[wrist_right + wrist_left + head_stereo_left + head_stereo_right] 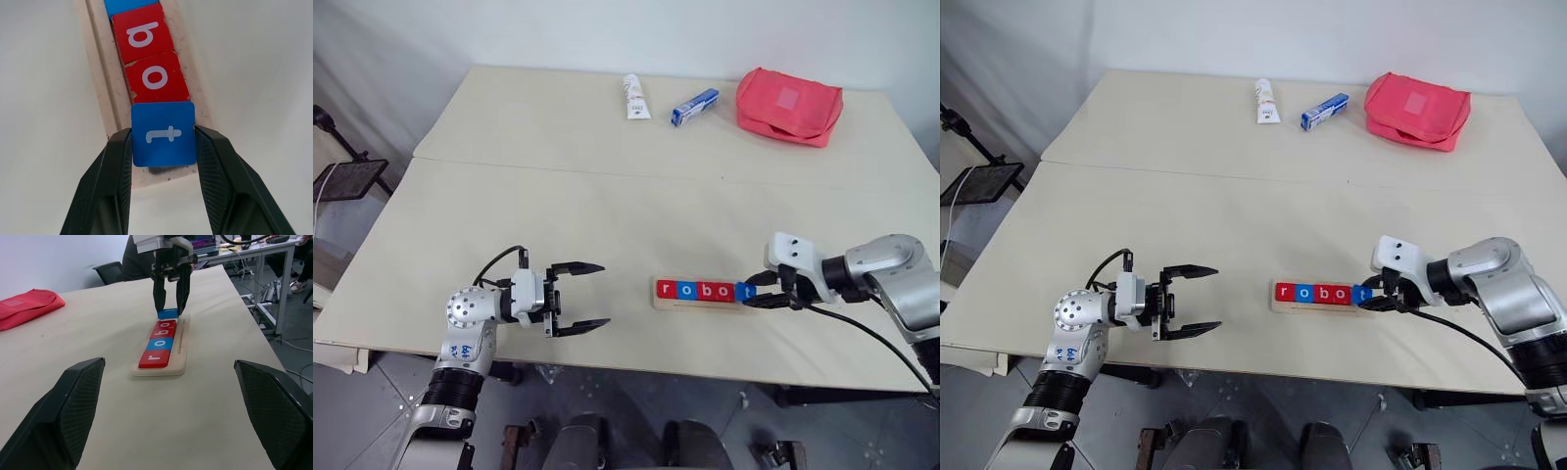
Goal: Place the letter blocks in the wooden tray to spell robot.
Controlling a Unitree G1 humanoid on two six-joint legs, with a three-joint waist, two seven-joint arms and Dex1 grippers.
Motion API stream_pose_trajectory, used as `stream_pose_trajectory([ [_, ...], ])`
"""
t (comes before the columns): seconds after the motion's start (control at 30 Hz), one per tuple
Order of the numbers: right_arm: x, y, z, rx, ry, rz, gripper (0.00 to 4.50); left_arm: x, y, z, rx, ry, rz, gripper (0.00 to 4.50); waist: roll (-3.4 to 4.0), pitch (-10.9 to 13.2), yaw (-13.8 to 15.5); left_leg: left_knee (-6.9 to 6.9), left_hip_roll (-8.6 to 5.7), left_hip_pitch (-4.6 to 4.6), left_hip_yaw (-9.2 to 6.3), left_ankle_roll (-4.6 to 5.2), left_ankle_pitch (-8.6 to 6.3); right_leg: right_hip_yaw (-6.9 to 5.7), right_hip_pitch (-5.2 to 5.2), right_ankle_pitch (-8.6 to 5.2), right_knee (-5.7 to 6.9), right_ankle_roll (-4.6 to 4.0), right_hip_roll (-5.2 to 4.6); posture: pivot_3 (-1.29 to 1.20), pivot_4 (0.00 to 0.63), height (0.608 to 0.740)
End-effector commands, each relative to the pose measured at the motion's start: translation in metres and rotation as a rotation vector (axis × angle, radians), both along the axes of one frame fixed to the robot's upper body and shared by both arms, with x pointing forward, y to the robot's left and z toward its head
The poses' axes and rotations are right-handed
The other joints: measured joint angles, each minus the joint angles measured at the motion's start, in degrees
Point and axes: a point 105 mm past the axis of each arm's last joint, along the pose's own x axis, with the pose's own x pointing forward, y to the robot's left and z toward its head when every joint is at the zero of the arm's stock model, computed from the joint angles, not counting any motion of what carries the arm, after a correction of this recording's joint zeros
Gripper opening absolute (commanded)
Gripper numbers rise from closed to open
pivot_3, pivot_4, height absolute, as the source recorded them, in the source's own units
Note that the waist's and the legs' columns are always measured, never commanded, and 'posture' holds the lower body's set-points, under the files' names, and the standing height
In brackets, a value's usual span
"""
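The right gripper (pixel 164 147) has its two black fingers (pixel 113 166) pressed on both sides of the blue t block (pixel 164 133). It holds this block at the right end of the wooden tray (pixel 658 294). The t block sits a bit tipped, just past the red o block (pixel 156 77), and it touches that block's edge.

In the tray the other blocks lie flat in a row. From the left there is a red r block (pixel 668 289), a blue o block (pixel 685 290), a red b block (pixel 704 290) and then the red o. With the t, they read "robot".

The left gripper (pixel 581 297) is wide open and holds nothing. Its fingers (pixel 576 267) point to the right, toward the tray, but it is well apart from it, near the front edge of the table (pixel 558 206).

At the far side of the table lie a white tube (pixel 635 97), a small blue-and-white box (pixel 694 107) and a red pouch (pixel 788 106). They are far from the tray.
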Motion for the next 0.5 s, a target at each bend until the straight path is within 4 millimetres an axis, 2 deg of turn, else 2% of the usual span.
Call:
stream_pose_trajectory([
  [0.03,0.003,0.003,0.006,-0.011,-0.033,0.025,1.46,-0.001,0.0,0.006,-0.007,-0.035,0.003,4.5,0.0,0.0,-0.05,0.0,0.0,0.0,0.0,0.0,0.0,-0.01,0.0,0.0,0.0,0.0,0.0,0.0,0.15,0.74],
  [0.23,0.003,-0.002,0.006,-0.045,-0.03,0.045,3.56,0.0,0.001,0.005,-0.004,-0.033,0.006,4.5,0.0,0.0,-0.09,0.0,0.01,0.0,0.01,0.0,0.0,-0.05,0.0,0.0,0.0,0.0,0.0,0.0,0.15,0.74],
  [0.33,0.004,0.001,0.01,-0.037,-0.042,0.053,4.46,0.0,0.001,0.005,-0.004,-0.033,0.006,4.5,0.0,0.0,-0.06,0.0,0.01,0.0,0.01,0.0,0.0,-0.09,0.0,0.0,0.0,0.0,-0.01,0.0,0.15,0.74],
  [0.5,0.006,0.003,0.024,-0.005,-0.088,0.038,4.46,0.001,0.001,0.005,-0.006,-0.038,0.008,4.5,0.0,0.0,-0.06,0.0,0.01,0.0,0.01,0.0,0.0,-0.15,0.0,0.0,0.0,0.0,-0.03,0.0,0.15,0.74],
])
